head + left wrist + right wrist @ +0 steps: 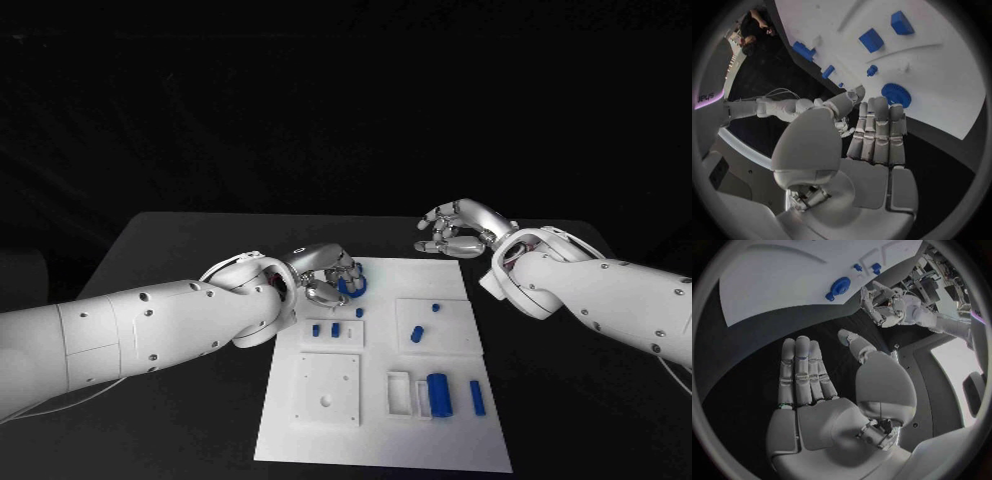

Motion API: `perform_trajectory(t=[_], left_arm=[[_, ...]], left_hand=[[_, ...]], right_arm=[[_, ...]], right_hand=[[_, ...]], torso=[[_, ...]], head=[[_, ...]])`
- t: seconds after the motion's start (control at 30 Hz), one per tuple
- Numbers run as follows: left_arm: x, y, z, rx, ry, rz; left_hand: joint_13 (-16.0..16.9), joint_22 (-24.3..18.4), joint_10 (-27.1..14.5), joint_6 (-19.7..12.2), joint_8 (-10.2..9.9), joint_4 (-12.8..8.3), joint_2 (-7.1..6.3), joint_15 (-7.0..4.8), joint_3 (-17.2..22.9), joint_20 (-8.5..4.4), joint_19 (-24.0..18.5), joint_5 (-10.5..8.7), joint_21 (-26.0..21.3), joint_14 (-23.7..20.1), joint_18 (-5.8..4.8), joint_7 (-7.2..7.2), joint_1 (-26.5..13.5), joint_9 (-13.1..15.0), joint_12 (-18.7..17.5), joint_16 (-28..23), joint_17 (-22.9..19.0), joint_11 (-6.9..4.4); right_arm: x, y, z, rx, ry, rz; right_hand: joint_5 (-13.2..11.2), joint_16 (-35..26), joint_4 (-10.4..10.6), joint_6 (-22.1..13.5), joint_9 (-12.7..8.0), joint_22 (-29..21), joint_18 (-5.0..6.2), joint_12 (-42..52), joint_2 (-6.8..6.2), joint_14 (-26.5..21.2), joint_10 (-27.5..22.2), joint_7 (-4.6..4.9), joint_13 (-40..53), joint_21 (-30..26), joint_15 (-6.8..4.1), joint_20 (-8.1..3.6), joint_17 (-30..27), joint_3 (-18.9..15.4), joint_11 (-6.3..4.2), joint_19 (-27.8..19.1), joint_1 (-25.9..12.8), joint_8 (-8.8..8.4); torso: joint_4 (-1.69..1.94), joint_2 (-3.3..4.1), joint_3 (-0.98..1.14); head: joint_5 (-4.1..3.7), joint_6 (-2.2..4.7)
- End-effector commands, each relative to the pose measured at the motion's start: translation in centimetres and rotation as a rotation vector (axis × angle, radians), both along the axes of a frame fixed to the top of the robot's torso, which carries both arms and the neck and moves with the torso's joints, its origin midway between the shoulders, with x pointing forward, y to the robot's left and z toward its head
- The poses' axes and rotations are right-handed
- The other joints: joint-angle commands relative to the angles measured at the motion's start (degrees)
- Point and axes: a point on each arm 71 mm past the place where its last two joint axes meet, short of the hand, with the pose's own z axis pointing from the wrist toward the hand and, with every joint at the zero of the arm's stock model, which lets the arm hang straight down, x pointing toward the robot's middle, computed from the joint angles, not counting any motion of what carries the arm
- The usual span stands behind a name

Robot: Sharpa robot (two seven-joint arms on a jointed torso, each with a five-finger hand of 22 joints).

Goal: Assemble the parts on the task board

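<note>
Left hand over the blue ring at the board's far left corner.

The white board (382, 440) carries the blue ring (896, 94). The left hand (326, 276) hovers partly curled just above it and should centre before closing; small blue pieces (335, 329) crowd nearby. The right hand (462, 229) waits, loosely curled and empty, past the far edge.

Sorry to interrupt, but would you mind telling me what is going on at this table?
The robot is assembling blue parts on the white board. Its left hand is at the board's far edge, by a round blue part; whether it grips it is unclear. The right hand hovers beyond the board, holding nothing. Other parts lie on the board.
</note>
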Motion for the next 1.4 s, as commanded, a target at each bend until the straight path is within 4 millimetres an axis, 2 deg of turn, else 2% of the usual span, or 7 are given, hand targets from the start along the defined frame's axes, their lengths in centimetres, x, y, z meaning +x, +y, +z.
perform_trajectory(t=[0.03, 0.17, 0.5, 0.93, 1.13, 1.4], left_arm=[[-0.2, -0.7, 0.1, 0.087, -0.112, -0.082], [-0.2, -1.1, -0.2, 0.143, -0.113, -0.101], [-0.1, -2.0, -1.3, 0.237, -0.035, -0.131], [0.0, -2.7, -2.3, 0.290, -0.073, -0.151], [0.1, -2.6, -2.7, 0.291, -0.077, -0.146], [0.2, -2.6, -2.9, 0.300, -0.073, -0.143]], left_hand=[[-0.34, 0.12, 0.59, -0.14, 0.00, 0.58, -0.82, -0.03, 0.00, -0.72, 0.62, -0.27, 0.13, 0.62, 1.64, -0.11, -0.06, -0.23, -0.40, 0.06, -0.01, -0.08], [-0.88, 0.31, 1.43, 0.19, 0.19, 1.12, -1.02, -0.33, -0.24, -1.01, 1.78, -0.29, 0.57, 1.90, 1.99, -0.04, -0.04, -0.70, -1.05, 0.56, 0.18, -0.35], [-2.46, 0.72, 0.90, 0.45, 0.27, 2.24, -1.50, -0.01, -1.02, -0.82, 3.00, -0.48, 1.09, 3.14, 2.60, 0.11, -0.92, -1.73, -3.65, 1.21, 0.49, 0.05], [-4.65, 1.39, -0.28, -0.14, 0.00, 3.13, -2.02, 0.40, -1.70, -0.40, 4.10, -0.61, 1.93, 4.05, 3.56, 0.15, -1.27, -3.03, -6.63, 2.38, 1.04, 0.51], [-5.07, 1.47, -0.25, -0.28, -0.05, 3.32, -1.68, 0.42, -1.56, -0.36, 4.26, -0.56, 2.01, 4.19, 3.73, 0.23, -1.07, -3.32, -7.07, 2.52, 1.09, 0.53], [-5.68, 1.56, 0.14, -0.40, -0.05, 3.86, -0.27, 0.40, -1.13, -0.31, 4.42, -0.58, 2.06, 4.35, 3.88, 0.44, -0.85, -3.81, -7.61, 2.62, 1.08, 0.51]], right_arm=[[-0.1, 0.2, 0.0, 0.003, -0.003, 0.015], [-0.1, 0.3, 0.0, 0.003, -0.003, 0.018], [-0.2, 0.6, 0.0, 0.005, -0.001, 0.025], [-0.2, 0.8, 0.0, 0.006, 0.001, 0.030], [-0.3, 0.9, 0.0, 0.006, 0.002, 0.034], [-0.3, 0.9, 0.0, 0.007, 0.002, 0.035]], right_hand=[[0.33, -0.27, -0.07, -0.16, -0.08, 0.08, 0.83, 0.27, 0.28, 0.35, -0.38, 0.36, -0.07, -0.18, 0.09, 0.23, 0.09, 0.05, -0.08, 0.00, -0.02, 0.18], [0.33, -0.27, -0.08, -0.17, -0.09, 0.09, 0.83, 0.28, 0.29, 0.35, -0.38, 0.36, -0.08, -0.18, 0.09, 0.23, 0.09, 0.07, -0.08, 0.01, 0.00, 0.18], [0.35, -0.28, -0.07, -0.17, -0.09, 0.10, 0.83, 0.30, 0.32, 0.35, -0.38, 0.37, -0.11, -0.19, 0.09, 0.23, 0.09, 0.09, -0.07, 0.01, 0.02, 0.18], [0.35, -0.28, -0.05, -0.17, -0.10, 0.13, 0.83, 0.33, 0.34, 0.36, -0.38, 0.38, -0.14, -0.20, 0.10, 0.24, 0.10, 0.11, -0.07, 0.03, 0.02, 0.18], [0.35, -0.28, -0.03, -0.17, -0.10, 0.14, 0.82, 0.35, 0.34, 0.37, -0.38, 0.38, -0.16, -0.21, 0.10, 0.24, 0.11, 0.10, -0.06, 0.03, 0.00, 0.18], [0.33, -0.28, 0.02, -0.16, -0.10, 0.16, 0.82, 0.37, 0.37, 0.37, -0.38, 0.38, -0.18, -0.22, 0.11, 0.26, 0.11, 0.09, -0.06, 0.04, -0.05, 0.19]], torso=[[-0.03, 0.01, 0.04], [0.08, -0.02, 0.07], [0.06, -0.03, 0.00], [0.11, -0.02, -0.01], [0.03, -0.03, 0.04], [0.06, -0.03, 0.05]], head=[[-0.06, -0.02], [-0.14, -0.10], [-0.10, -0.29], [-0.29, -0.55], [-0.27, -0.67], [-0.32, -0.75]])
